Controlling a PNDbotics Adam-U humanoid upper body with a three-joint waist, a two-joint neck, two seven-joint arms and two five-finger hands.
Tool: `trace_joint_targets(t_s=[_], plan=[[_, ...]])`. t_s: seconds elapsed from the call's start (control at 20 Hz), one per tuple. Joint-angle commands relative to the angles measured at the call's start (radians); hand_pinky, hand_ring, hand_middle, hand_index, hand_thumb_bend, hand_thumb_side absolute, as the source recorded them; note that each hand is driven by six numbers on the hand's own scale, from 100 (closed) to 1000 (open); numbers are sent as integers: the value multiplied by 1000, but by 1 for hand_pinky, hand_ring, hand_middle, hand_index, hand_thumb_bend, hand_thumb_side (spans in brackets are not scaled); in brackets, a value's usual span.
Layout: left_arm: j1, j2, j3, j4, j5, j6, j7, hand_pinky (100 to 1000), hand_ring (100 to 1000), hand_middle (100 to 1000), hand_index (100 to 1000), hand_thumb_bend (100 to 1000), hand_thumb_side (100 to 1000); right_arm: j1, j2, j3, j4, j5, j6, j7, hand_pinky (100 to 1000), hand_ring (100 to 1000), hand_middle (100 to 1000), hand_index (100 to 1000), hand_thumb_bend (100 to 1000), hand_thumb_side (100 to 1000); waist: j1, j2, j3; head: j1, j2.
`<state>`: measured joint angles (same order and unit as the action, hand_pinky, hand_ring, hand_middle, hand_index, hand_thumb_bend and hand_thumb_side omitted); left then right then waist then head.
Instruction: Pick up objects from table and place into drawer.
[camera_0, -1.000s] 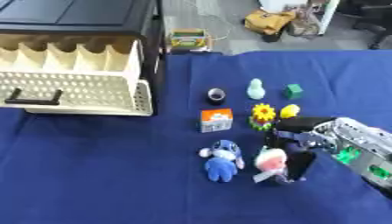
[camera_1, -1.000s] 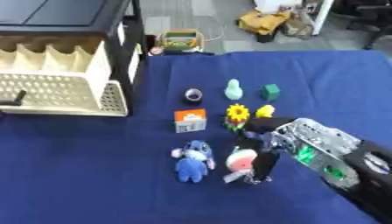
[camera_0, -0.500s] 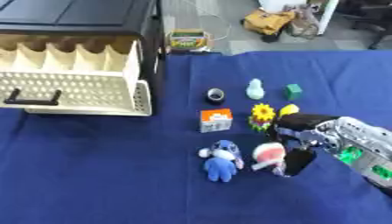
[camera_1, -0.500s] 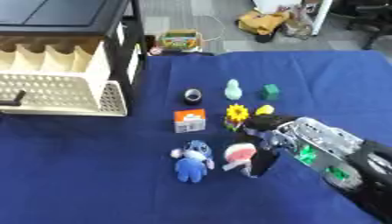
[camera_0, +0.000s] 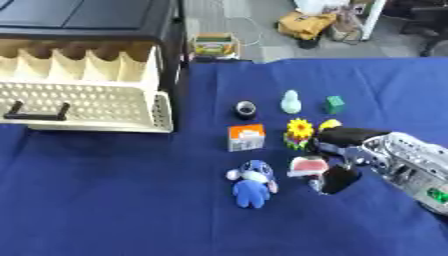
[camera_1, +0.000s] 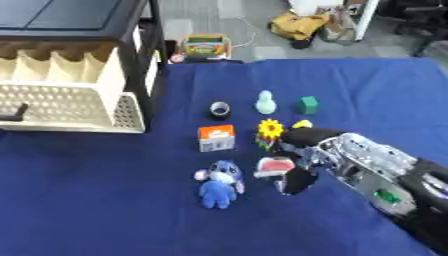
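My right hand comes in from the lower right and is shut on a small red and white toy, held a little above the blue cloth. Left of it lies a blue plush toy. Behind them stand an orange and white box, a sunflower toy, a yellow piece, a black ring-shaped thing, a pale green figure and a green block. The cream drawer stands pulled out at the left, with nothing visible inside it. My left hand is out of sight.
The drawer belongs to a black cabinet at the back left; its black handle faces the front. Beyond the table's far edge lie a colourful box and a yellow bag on the floor.
My right hand has lifted the red and white toy and carried it a little back and to the left. The other things have stayed where they were.
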<state>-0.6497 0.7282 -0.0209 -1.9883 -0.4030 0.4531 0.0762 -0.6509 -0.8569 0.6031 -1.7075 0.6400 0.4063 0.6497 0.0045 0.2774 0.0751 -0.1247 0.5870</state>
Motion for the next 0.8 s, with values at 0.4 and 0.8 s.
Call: trace_joint_targets(t_s=[0.4, 0.8], plan=[[-6, 23, 13, -12, -3, 2, 1, 100, 100, 100, 732, 410, 844, -21, -55, -44, -75, -37, 22, -49, 363, 625, 528, 606, 100, 243, -1, -21, 0, 4, -12], [-6, 24, 14, -12, -4, 3, 0, 100, 100, 100, 732, 410, 844, -33, -81, -86, -157, -76, 51, -80, 358, 594, 482, 569, 100, 245, -3, -23, -1, 8, -13]])
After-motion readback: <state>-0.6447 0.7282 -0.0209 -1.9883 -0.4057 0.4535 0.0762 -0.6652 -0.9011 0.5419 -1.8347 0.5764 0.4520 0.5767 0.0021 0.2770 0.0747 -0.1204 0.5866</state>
